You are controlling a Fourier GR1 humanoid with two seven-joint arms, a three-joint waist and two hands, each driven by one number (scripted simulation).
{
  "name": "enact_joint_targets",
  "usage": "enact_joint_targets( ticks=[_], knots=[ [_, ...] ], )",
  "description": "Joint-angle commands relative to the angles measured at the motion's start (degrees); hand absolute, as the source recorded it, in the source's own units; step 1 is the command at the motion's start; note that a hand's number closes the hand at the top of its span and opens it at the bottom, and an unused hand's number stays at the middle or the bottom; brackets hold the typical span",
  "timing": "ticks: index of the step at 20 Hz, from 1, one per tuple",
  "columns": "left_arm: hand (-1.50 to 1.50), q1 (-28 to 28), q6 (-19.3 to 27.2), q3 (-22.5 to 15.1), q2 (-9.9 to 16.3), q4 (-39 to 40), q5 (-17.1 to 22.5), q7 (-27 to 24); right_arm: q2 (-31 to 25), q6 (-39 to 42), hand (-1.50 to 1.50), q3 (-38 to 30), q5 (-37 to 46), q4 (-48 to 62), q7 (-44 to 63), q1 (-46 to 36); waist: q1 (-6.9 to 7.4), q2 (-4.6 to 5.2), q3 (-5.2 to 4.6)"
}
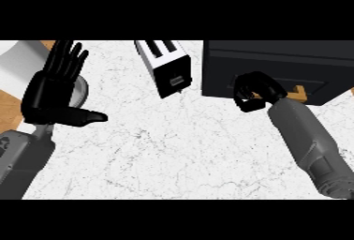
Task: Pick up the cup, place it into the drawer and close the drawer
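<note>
Bare white marble counter point(173, 154) lies open between both hands. A black-and-white toaster point(166, 68) stands ahead-left of the right hand point(254, 91); the dark drawer cabinet point(276, 65) apparently blocks directly ahead.

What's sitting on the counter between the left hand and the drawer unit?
In the head view, a toaster stands between the open left hand and the dark drawer unit; the rest of that stretch is bare marble counter.
</note>
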Motion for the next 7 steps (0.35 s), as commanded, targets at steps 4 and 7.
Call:
enact_joint_targets(
  ticks=[4, 7],
  knots=[
    [-1.5, -0.06, -1.38, 0.18, -0.57, 0.32, 0.6, 0.15, -5.49, -2.52, 1.5, -4.32, -1.62, 3.23, 4.93, -5.87, 1.94, 2.6, 0.58],
    [-1.5, 0.38, -1.03, -0.76, -2.04, 0.73, -0.24, -0.83, -5.6, -3.26, 1.5, -4.37, -1.63, 3.59, 3.04, -4.71, 1.59, 2.66, 0.57]
  ],
)
